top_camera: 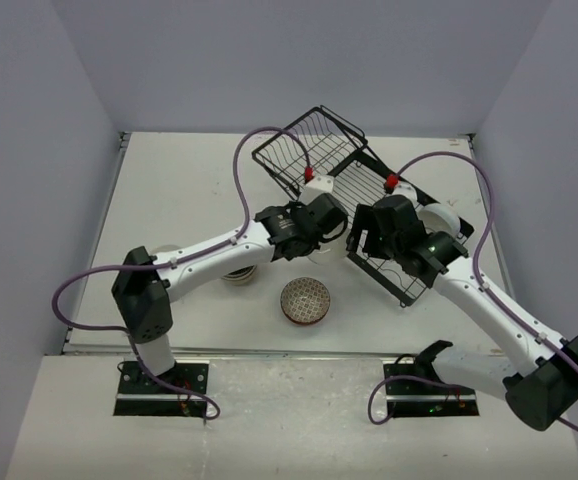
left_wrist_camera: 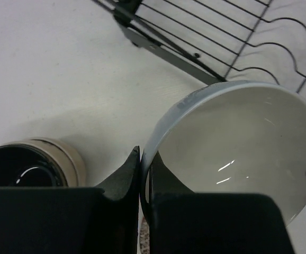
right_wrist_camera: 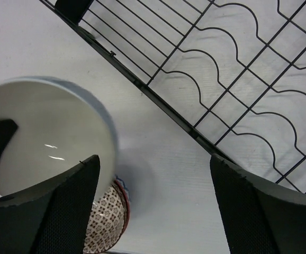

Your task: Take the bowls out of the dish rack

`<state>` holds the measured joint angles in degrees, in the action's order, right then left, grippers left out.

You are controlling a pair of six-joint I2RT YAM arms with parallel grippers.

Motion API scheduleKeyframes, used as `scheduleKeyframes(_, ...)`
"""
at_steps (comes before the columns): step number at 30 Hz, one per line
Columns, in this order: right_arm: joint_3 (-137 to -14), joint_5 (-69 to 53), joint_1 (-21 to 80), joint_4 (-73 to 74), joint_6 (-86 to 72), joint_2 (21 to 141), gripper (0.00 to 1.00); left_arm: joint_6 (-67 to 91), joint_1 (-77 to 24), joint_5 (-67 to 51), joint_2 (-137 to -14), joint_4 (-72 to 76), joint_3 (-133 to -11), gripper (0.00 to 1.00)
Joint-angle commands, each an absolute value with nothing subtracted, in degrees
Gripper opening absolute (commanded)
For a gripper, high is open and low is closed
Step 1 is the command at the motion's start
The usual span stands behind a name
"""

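Step in hand: carrying a bowl off. The left gripper (left_wrist_camera: 144,159) is clenched on the rim of a pale bowl (left_wrist_camera: 237,143), just beside the dish rack (left_wrist_camera: 166,53). The right gripper (right_wrist_camera: 154,161) is spread wide and holds nothing. Next move: set the bowl down clear of the rack.

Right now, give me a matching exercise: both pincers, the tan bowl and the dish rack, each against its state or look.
1. left pincer
2. right pincer
3. tan bowl
4. dish rack

A. open, holding nothing
B. black wire with wavy slots
C. shut on the rim of the pale bowl
D. glossy black inside

Pairs: 1-C, 2-A, 3-D, 4-B.
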<state>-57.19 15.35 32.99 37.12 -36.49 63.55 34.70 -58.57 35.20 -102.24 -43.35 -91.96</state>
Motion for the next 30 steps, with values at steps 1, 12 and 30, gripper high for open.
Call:
scheduleKeyframes(1,-58.71,18.01,33.13,35.24,-36.21,61.00,0.86,37.79,-52.75,39.64,-91.36,-44.39,-86.78,0.00)
scheduleKeyframes(12,-54.32,16.01,31.47,33.05,-32.78,55.99,0.88,41.40,-27.27,40.88,-56.61,-43.42,-62.50,0.00)
scheduleKeyframes(30,-48.17,8.53,27.69,27.60,-26.72,52.30,0.89,45.79,3.25,22.59,-52.29,-36.04,-41.75,0.00)
